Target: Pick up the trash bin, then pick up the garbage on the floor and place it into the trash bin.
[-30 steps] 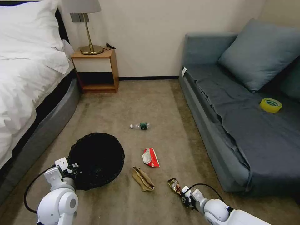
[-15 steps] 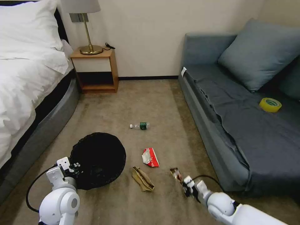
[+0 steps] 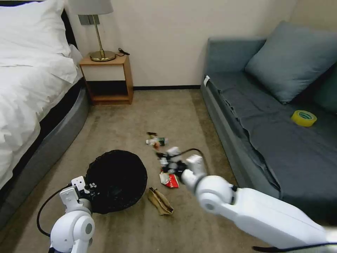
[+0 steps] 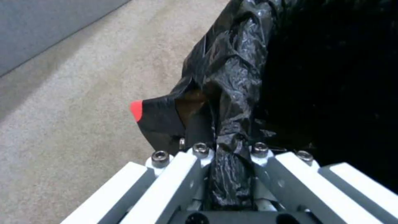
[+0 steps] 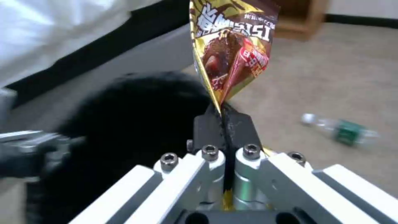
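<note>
The left gripper (image 4: 215, 137) is clamping the trash bin (image 3: 117, 181) rim at its 8 o'clock edge. The right gripper (image 5: 226, 119) is pinching the brown-gold snack wrapper (image 5: 232, 53), hanging at the bin's 2 o'clock.

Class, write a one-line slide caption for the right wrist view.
Right gripper pinches a brown-gold snack wrapper beside the black-lined trash bin.

Soft, even indoor light; right arm (image 3: 245, 207) streaks with motion blur, bin liner (image 4: 323, 77) reads featureless black.
</note>
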Available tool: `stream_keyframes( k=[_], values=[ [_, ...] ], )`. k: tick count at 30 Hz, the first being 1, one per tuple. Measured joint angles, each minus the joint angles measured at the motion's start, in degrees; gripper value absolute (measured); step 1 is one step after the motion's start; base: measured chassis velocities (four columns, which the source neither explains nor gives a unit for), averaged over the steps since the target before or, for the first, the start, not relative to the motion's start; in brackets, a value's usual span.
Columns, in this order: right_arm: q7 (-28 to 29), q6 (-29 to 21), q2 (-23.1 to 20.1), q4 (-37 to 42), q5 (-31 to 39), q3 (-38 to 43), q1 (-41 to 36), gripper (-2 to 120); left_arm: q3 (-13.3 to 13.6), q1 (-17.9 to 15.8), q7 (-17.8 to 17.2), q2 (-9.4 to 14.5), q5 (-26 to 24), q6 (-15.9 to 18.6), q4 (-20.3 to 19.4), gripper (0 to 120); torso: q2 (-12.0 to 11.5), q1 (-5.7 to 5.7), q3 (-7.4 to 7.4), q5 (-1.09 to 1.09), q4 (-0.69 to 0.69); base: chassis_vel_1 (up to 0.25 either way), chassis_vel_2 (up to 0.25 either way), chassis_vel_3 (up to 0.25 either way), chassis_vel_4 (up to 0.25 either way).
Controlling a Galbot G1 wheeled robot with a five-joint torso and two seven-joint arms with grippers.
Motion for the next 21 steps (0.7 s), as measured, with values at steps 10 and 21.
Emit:
stream_keyframes(
  k=[10, 21],
  values=[
    [2.18, 0.95, 12.38, -8.17, -0.28, -9.73, 4.37, 0, 0.11, 0.41, -0.01, -0.75, 0.01, 0.12, -0.91, 3, 0.0, 0.0, 0.0, 0.0, 0.0, 0.0, 0.0, 0.0, 0.0],
    [1.9, 1.17, 15.04, -15.49, -2.74, -13.3, 6.72, 27, 0.09, 0.94, -0.01, -1.01, -0.18, 0.18, -3.17, 3, 0.0, 0.0, 0.0, 0.02, -0.01, 0.0, 0.0, 0.0, 0.0]
  ],
)
